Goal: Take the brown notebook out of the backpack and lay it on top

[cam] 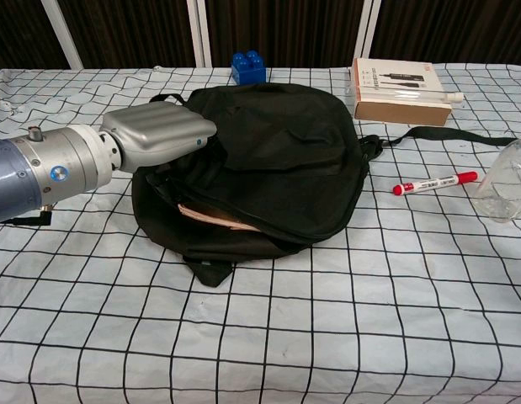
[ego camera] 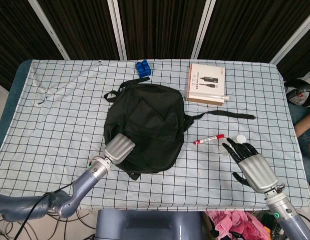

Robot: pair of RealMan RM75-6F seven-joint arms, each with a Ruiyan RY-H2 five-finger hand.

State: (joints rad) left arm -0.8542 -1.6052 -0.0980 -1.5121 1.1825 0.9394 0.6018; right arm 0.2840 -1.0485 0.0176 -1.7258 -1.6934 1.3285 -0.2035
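Left hand [cam: 155, 135] is at the backpack [cam: 277, 143] opening, grip not discernible; notebook [cam: 218, 220] edge lies just below it, long axis left-right. Right hand [ego camera: 250, 162] is spread open, well apart.

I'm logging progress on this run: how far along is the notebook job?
Done: the backpack is unzipped, and the brown notebook shows in the opening. In hand: the left robot hand is at the opening, fingers hidden. Left: pulling the notebook out and laying it on top. The right robot hand hovers open beside the red marker.

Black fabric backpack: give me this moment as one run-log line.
black fabric backpack: flat, mouth open | brown notebook: inside, edge showing | left hand: on backpack | right hand: open, above table
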